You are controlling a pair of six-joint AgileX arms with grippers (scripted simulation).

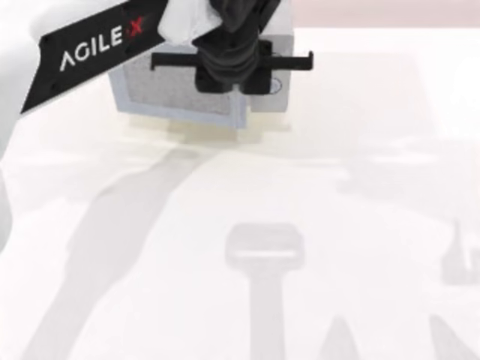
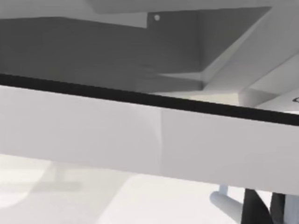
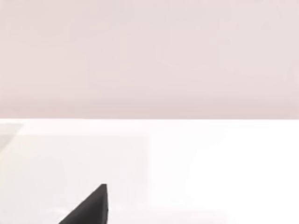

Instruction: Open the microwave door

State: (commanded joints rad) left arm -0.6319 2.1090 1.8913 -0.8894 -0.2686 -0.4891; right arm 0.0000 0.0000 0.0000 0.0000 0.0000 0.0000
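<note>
The light-grey microwave [image 1: 279, 56] stands at the table's far edge, left of centre. The microwave door [image 1: 169, 88] with its speckled mesh window faces the camera, and its thin handle strip [image 1: 244, 112] is at its right edge. My left gripper [image 1: 232, 81] hangs over the front, right at the handle side. In the left wrist view the door [image 2: 140, 135] fills the picture edge-on, with the pale cavity [image 2: 117, 51] showing behind its dark top edge. There the gripper [image 2: 267, 210] is shut on the round handle [image 2: 226, 203]. A knob [image 1: 274, 85] peeks out beside the gripper.
My right arm is outside the top view. In the right wrist view its gripper [image 3: 93, 207] shows only as a dark tip over bare white table [image 3: 187, 163]. Arm shadows lie across the white table [image 1: 225, 225] in front of the microwave.
</note>
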